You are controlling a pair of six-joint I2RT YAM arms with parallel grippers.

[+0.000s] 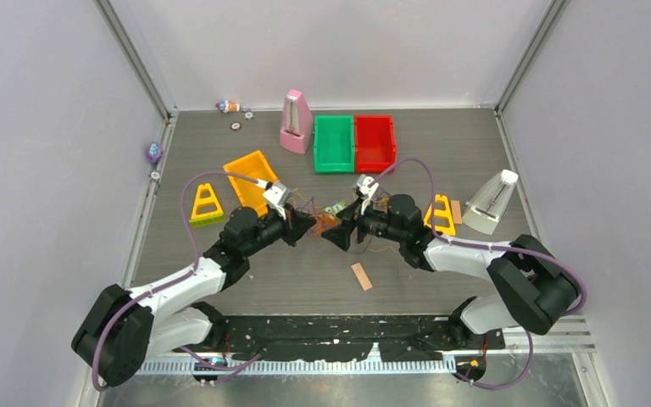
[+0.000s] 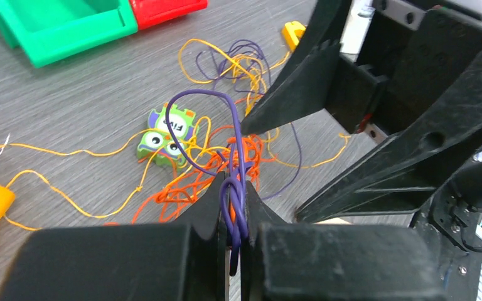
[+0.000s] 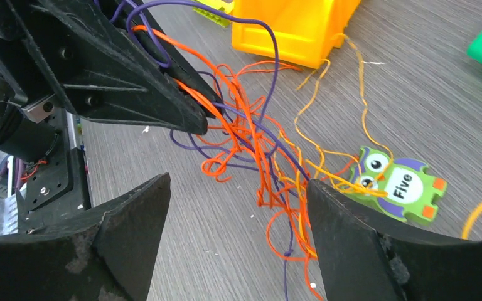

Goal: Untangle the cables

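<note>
top external view, entry 1: cables (image 1: 326, 219), a loose knot of very thin strands lying near the centre of the grey table (image 1: 458, 161), between the tips of the 2 arms. entry 2: left gripper (image 2: 233, 188), jaws pressed together on the purple cable (image 2: 237, 213), which is pinched in several folds between the pads and rises in a loop above the tips. entry 3: right gripper (image 3: 237, 188), jaws spread wide and gripping nothing, pointed at the left gripper with the knot lying in the gap between the 2 fingers. entry 4: orange cable (image 3: 257, 157), a dense bundle draped from the left fingertips down to the table, wound through with purple. entry 5: yellow-orange cable (image 2: 69, 153), trailing away across the table toward the yellow bin (image 1: 252, 174). entry 6: owl tile (image 3: 398, 185), green and purple, marked "five", flat on the table just beside the knot, with yellow-orange strands crossing it. entry 7: green bin (image 1: 333, 142) and red bin (image 1: 375, 142), touching side by side at the far side, well apart from the knot. entry 8: pink metronome (image 1: 295, 123), upright just left of the green bin.
</note>
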